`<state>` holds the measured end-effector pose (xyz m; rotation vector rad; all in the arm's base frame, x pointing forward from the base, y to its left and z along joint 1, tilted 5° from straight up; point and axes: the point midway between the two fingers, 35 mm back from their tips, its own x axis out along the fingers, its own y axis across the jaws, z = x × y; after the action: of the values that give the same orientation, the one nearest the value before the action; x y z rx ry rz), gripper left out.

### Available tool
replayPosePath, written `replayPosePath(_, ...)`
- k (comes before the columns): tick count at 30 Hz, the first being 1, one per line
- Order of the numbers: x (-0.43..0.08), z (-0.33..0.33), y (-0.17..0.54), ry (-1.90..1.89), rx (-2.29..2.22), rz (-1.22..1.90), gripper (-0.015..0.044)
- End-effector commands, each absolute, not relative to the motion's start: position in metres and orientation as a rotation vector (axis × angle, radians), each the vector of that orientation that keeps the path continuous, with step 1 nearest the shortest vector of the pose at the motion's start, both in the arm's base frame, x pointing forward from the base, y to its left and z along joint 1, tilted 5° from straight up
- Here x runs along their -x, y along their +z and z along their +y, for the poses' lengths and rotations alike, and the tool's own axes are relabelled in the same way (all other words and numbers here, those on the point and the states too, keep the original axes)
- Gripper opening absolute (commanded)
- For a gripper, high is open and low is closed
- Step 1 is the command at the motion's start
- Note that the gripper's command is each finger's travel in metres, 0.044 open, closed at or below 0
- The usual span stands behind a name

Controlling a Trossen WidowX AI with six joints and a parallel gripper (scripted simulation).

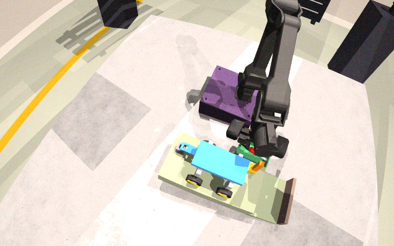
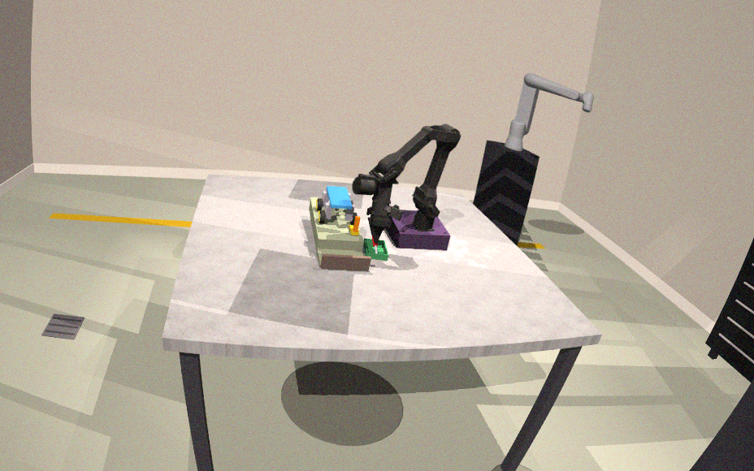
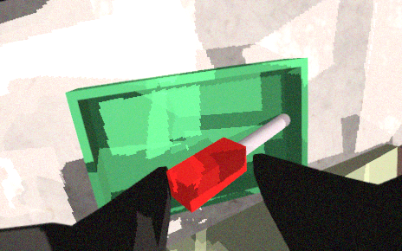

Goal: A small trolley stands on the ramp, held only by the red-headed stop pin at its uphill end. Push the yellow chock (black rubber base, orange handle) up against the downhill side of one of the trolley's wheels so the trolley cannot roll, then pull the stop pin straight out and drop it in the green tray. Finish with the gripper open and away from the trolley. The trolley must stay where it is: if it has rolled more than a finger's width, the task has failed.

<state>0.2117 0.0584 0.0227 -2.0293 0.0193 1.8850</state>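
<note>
Stop pin (image 1: 251, 150) (image 2: 374, 244) (image 3: 214, 170) unpinched; gripper (image 1: 250, 146) (image 2: 374, 236) (image 3: 210, 170) partly spread, 2 fingers flanking red head over green tray (image 1: 255, 158) (image 2: 383, 257) (image 3: 186, 77).

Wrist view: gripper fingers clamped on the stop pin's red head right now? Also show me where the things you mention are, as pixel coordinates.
No, the fingers stand apart, with a gap beside the red head (image 3: 208, 173).

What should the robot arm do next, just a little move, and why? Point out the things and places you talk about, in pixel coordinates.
I think it should lift its gripper (image 1: 251, 146) (image 2: 375, 240) (image 3: 210, 170) gently straight up. Its black fingers are open on either side of the red-headed pin with a pale rod (image 1: 251, 150) (image 2: 374, 243) (image 3: 210, 170), whose rod reaches into the green rectangular tray (image 1: 249, 156) (image 2: 377, 257) (image 3: 186, 77). Going slowly may avoid nudging the pin, since one finger looks very close to its head.
</note>
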Motion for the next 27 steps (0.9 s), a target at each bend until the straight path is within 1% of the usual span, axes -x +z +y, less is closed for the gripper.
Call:
replayPosePath(1,-0.2100,0.0572,0.0198,1.890,2.028,0.011,0.0190)
replayPosePath(19,-0.2070,0.0533,0.0133,1.890,2.028,0.012,0.0190)
replayPosePath(24,-0.2093,0.0534,0.0156,1.884,2.030,0.020,0.0321)
replayPosePath(25,-0.2093,0.0534,0.0156,1.884,2.030,0.020,0.0340)
replayPosePath(27,-0.2093,0.0534,0.0156,1.884,2.030,0.020,0.0340)
